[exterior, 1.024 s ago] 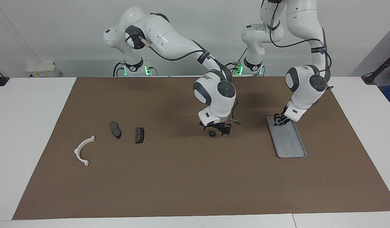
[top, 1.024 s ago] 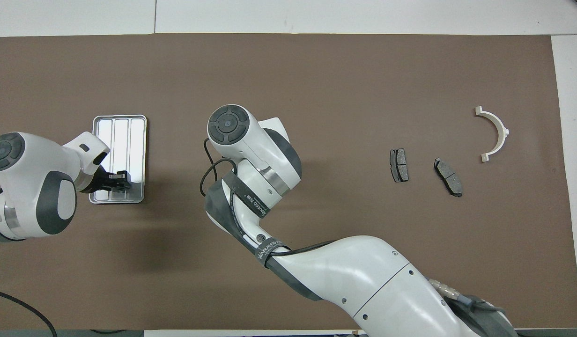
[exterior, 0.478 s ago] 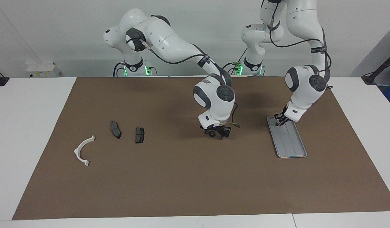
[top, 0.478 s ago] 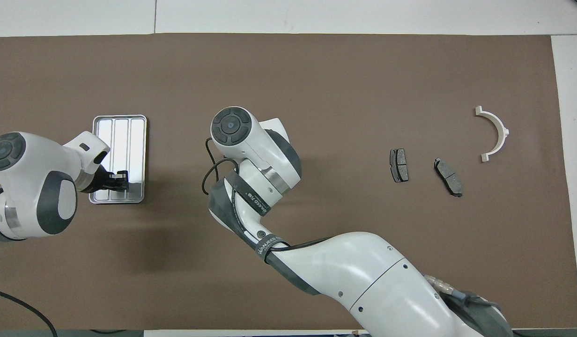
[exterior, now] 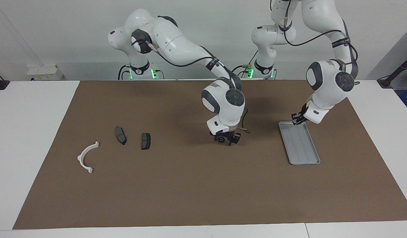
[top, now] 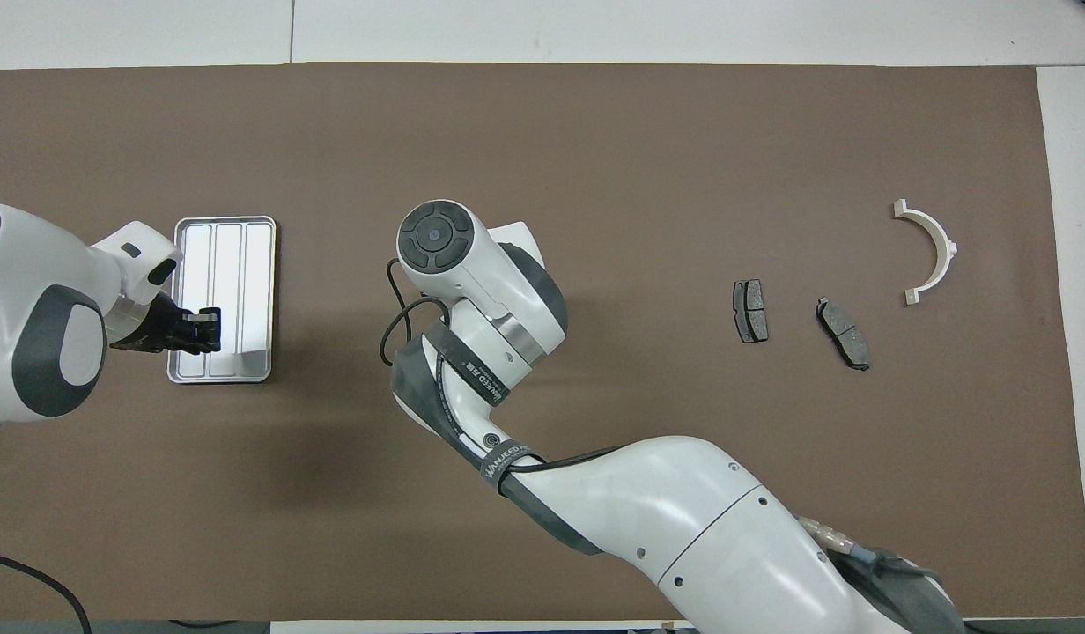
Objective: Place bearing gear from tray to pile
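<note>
The right hand is down at the brown mat in the middle of the table, with a small dark round gear between its fingers. I cannot tell whether it is pinching the gear or only standing around it. The gear is too small to make out which way it points. From overhead the arm's wrist hides both the hand and the gear.

The left hand hangs just above the end of the tray that lies nearer to the robots, its fingertips closed on a small dark part. The tray sits toward the left arm's end of the table, its long axis and grooves running away from the robots.

Toward the right arm's end lies the pile: two dark pads side by side, and a white curved bracket a little farther from the robots, well apart from the gear.
</note>
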Controlling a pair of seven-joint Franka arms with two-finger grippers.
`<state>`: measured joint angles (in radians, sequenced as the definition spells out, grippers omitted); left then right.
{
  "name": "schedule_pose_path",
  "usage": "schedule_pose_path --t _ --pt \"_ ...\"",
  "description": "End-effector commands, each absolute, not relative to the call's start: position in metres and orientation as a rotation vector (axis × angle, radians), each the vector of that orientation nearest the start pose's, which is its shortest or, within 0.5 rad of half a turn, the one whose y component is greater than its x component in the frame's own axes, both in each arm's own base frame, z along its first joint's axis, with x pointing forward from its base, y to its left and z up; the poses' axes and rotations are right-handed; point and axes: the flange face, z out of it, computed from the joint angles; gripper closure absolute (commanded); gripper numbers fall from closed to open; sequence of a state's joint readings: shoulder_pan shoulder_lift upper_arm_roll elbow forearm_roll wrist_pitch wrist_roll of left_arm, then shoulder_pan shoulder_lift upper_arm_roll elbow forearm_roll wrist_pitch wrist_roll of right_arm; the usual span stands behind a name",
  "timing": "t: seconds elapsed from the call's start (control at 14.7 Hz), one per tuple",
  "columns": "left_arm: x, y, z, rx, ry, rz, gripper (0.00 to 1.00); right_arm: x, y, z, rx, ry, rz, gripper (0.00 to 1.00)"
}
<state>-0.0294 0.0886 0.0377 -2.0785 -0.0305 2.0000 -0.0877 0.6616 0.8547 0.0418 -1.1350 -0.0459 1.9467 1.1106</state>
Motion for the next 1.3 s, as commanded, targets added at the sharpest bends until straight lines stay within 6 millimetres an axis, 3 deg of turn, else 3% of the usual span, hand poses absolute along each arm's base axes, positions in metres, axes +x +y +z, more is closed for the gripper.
schedule_pose_path --t 0.0,0.14,0.61,0.75,0.96,1.09,1.23 --pt "0.537 0.004 0.386 -3.121 -0.304 0.284 1.0 0.589 0.479 0.281 -3.105 0.658 0.037 0.3" --pt "0.538 0.001 0.387 -3.114 -0.352 0.272 1.0 0.589 0.478 0.278 -3.111 0.658 0.042 0.36" --pt "0.539 -0.002 0.389 -3.107 -0.397 0.262 1.0 0.591 0.473 0.273 -3.097 0.65 0.075 0.72" --pt "0.54 -0.003 0.39 -3.103 -0.421 0.255 1.0 0.591 0.472 0.273 -3.096 0.65 0.073 1.0" --pt "0.543 -0.009 0.391 -3.102 -0.478 0.229 1.0 0.591 0.47 0.276 -3.105 0.642 0.084 1.0" --pt "0.545 -0.01 0.391 -3.102 -0.497 0.215 1.0 0.597 0.456 0.289 -3.124 0.644 0.118 1.0" --pt "0.546 -0.011 0.39 -3.104 -0.507 0.206 1.0 0.601 0.436 0.319 -3.134 0.572 0.217 1.0"
